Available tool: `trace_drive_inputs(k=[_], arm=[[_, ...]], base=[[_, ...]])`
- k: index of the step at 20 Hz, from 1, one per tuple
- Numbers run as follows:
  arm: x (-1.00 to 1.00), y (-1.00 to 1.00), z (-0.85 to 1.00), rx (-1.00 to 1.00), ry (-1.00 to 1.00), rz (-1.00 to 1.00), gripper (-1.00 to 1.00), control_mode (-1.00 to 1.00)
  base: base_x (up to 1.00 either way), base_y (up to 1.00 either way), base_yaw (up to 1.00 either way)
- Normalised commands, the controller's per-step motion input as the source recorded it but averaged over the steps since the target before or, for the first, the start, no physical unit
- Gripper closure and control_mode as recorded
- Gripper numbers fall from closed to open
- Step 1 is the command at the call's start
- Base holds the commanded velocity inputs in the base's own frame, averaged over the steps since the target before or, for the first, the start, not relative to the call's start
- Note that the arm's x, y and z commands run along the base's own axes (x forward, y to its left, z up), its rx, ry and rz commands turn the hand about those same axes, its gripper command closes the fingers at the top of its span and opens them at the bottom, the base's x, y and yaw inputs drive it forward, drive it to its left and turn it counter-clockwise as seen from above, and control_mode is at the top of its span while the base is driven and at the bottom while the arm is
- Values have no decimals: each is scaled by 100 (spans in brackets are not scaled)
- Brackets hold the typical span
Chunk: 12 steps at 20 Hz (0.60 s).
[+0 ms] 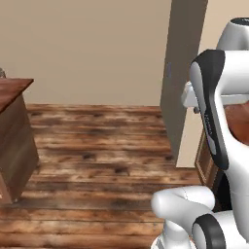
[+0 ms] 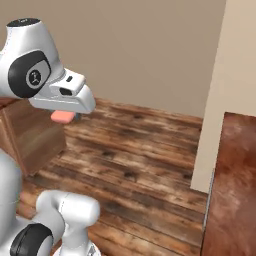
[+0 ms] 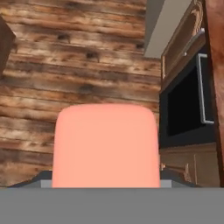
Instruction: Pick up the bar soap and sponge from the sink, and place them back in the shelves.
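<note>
The bar soap (image 3: 106, 146) is a smooth salmon-pink block that takes up the middle of the hand view, and it sits between the jaws of my gripper (image 3: 106, 178), which is shut on it. In the right base view the bar soap (image 2: 62, 117) peeks out pink beneath the white hand, carried high above the floor. The soap covers most of the fingers. The sponge, the sink and the shelves are out of view.
Below me lies a wooden plank floor (image 1: 97, 146). A brown wooden cabinet (image 1: 14, 136) stands at the left, and a beige pillar (image 1: 182, 82) at the right. A reddish counter top (image 2: 235, 190) runs along the right. A dark appliance front (image 3: 183, 105) sits under it.
</note>
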Motion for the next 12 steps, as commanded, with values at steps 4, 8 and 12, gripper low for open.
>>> trace_drive_inputs(k=[4, 8, 12], arm=[[0, 0, 0, 0, 0, 0, 100, 100], [0, 0, 0, 0, 0, 0, 100, 100], [0, 0, 0, 0, 0, 0, 100, 100]], base=[[21, 2, -49], [20, 5, -49], [19, 8, -49]])
